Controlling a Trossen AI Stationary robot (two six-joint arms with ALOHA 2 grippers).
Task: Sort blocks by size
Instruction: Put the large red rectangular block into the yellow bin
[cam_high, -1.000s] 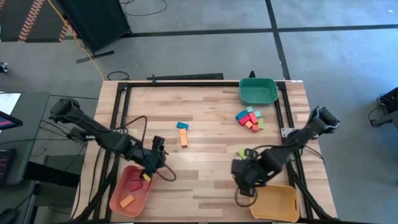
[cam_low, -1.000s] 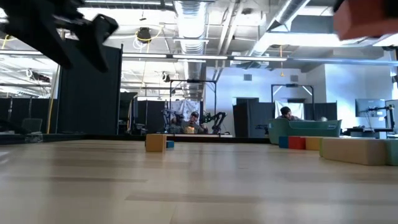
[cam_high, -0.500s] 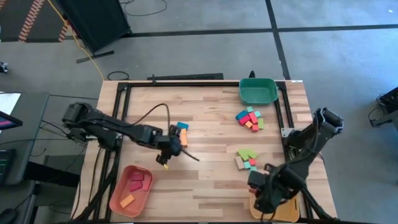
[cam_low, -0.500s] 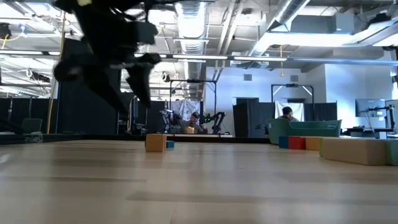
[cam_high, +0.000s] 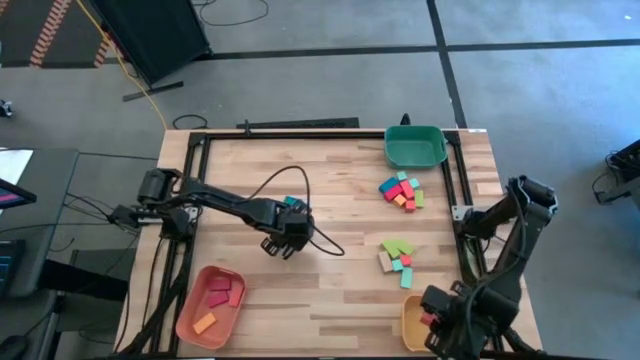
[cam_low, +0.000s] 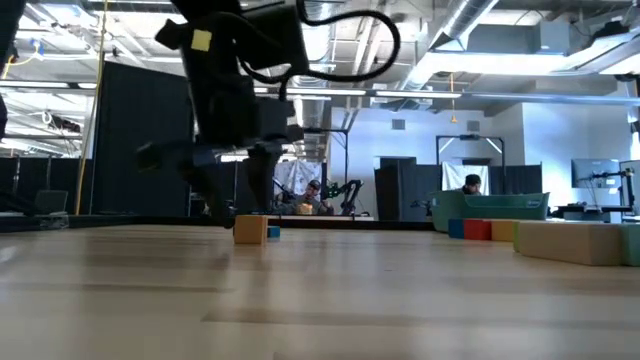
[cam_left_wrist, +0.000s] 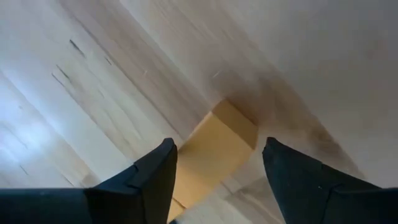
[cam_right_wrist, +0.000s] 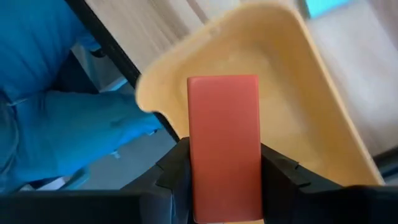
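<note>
1. Our left gripper (cam_left_wrist: 214, 168) straddles the orange block (cam_left_wrist: 214, 152), jaws apart, not yet pinching; off-centre closing could skew it.
2. Our right gripper (cam_right_wrist: 224, 165) clamps a red block (cam_right_wrist: 224, 146) over the yellow tray (cam_right_wrist: 298, 124); an early release might bounce it out.

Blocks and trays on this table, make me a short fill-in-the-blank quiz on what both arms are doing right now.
1. The right gripper holds a ____ block over the yellow tray.
2. The left gripper has its open fingers on either side of an ____ block on the table.
3. The salmon tray lies at the table's near ____ corner in the high view.
4. The far right corner holds a ____ tray.

Missing words: red; orange; left; green
</note>
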